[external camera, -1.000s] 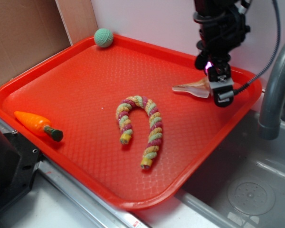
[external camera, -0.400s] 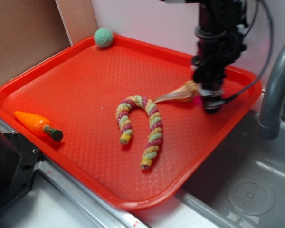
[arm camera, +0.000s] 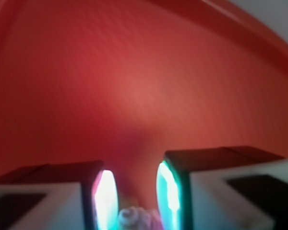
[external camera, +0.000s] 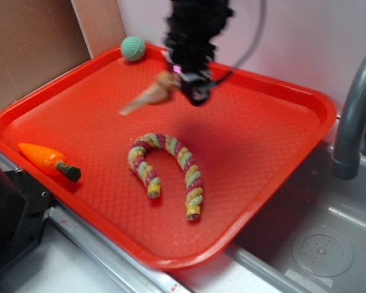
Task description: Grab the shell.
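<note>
Pincer (external camera: pixel 182 82) is seen in ext. view clenched on shell (external camera: pixel 151 95), held above tray (external camera: pixel 262 140) w/ tail pointing left, while in wrist view shell (arm camera: pixel 133 218) is glimpsed btwn fingers (arm camera: pixel 105 199); grab judged done, a steady hold being needed next.

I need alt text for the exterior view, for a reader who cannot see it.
The robot's claw holds a tan shell, blurred, above a red tray. On the tray lie a striped rope cane, an orange toy carrot and a green ball.
</note>
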{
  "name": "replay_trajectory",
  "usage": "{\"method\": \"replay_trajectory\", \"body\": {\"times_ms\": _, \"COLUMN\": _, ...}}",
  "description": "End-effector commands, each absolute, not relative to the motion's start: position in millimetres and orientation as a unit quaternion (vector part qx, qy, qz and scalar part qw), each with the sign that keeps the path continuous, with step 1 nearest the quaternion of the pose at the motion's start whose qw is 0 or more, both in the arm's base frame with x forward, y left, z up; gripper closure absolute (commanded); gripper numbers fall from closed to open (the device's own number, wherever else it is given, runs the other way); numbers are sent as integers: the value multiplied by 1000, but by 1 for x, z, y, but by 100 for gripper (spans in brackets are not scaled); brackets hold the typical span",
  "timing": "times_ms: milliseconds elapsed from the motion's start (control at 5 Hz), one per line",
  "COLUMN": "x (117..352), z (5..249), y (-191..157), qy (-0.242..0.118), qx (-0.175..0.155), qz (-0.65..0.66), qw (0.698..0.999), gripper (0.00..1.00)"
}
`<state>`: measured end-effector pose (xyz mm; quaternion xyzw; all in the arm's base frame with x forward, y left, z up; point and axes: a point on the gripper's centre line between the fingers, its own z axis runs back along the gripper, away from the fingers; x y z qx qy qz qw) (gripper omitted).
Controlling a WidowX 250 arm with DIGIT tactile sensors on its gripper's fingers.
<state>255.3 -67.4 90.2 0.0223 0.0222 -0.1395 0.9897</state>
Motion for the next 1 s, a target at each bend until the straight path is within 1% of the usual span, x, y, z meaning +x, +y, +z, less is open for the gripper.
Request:
{"method": "replay_trajectory", "body": {"times_ms": 0, "x": 220, "z": 139, "y": -49, "qy": -6, "qx": 37, "qz": 38, "qw": 999, "gripper": 100}}
{"method": "replay_trajectory", "body": {"times_ms": 200, "x": 205, "z": 148, "y": -14, "qy": 1, "qx": 30, "qz": 162, "qw": 986, "gripper": 100}}
{"method": "replay_trajectory", "body": {"times_ms": 400, "x": 203, "z": 155, "y": 22, "qy": 2, "qx": 26, "qz": 284, "qw": 959, "gripper": 100}}
{"method": "replay_trajectory", "body": {"times_ms": 600, "x": 200, "z": 165, "y": 51, "qy": -20, "qx": 20, "qz": 334, "qw": 942, "gripper": 100}}
{"method": "replay_trajectory", "body": {"times_ms": 800, "x": 201, "z": 166, "y": 54, "qy": -21, "qx": 24, "qz": 326, "qw": 945, "gripper": 100}}
